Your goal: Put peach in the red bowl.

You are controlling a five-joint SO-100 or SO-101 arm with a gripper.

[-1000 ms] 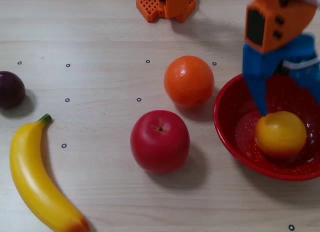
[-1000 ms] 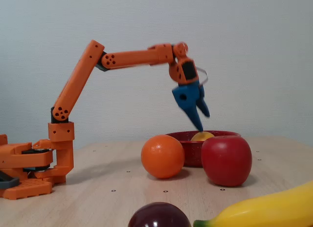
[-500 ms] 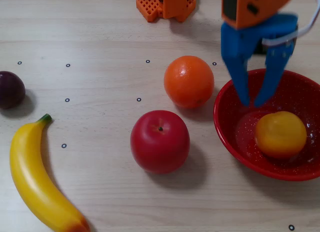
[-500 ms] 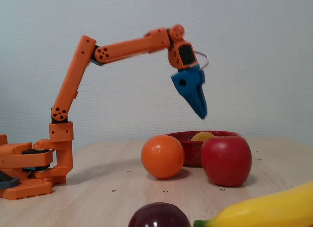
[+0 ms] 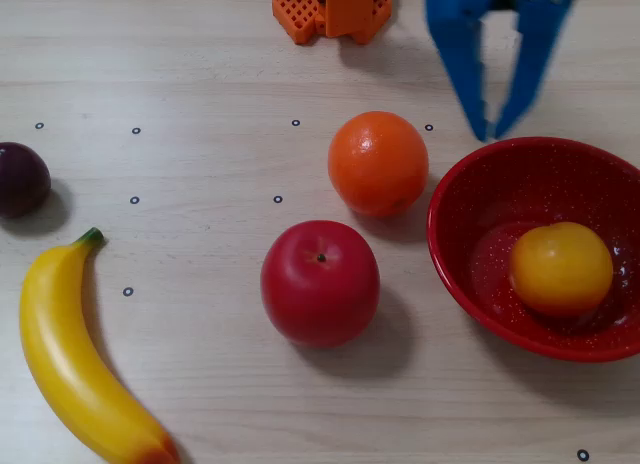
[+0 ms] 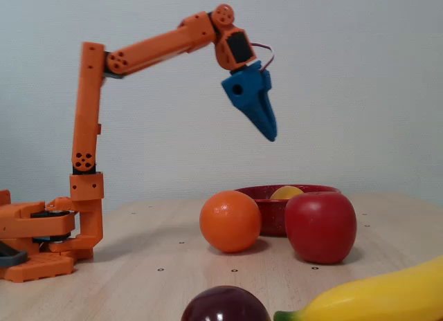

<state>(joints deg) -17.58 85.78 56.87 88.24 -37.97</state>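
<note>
The peach (image 5: 561, 268) sat inside the red bowl (image 5: 470, 204), resting on the bowl's floor toward the right side as the top-down fixed view showed it; in the side-on fixed view only its yellow top (image 6: 286, 192) peeked over the bowl's rim (image 6: 257, 193). The gripper (image 5: 491, 132) hung in the air above the bowl's far edge, well clear of the fruit, touching nothing. Its two blue fingers (image 5: 462, 64) pointed downward and stood a narrow gap apart, with nothing held between them. In the side-on fixed view the gripper (image 6: 270, 135) was raised high over the bench (image 6: 138, 245), the orange arm (image 6: 149, 48) reaching out from its base (image 6: 41, 231) at the left.

An orange (image 5: 378, 163) lay just beside the bowl's left rim in the top-down fixed view, and a red apple (image 5: 320, 282) sat nearer the camera, below the orange and left of the bowl but apart from both. A banana (image 5: 75, 364) lay along the left edge, and a dark plum (image 5: 20, 179) rested above it, well apart from the bowl.
</note>
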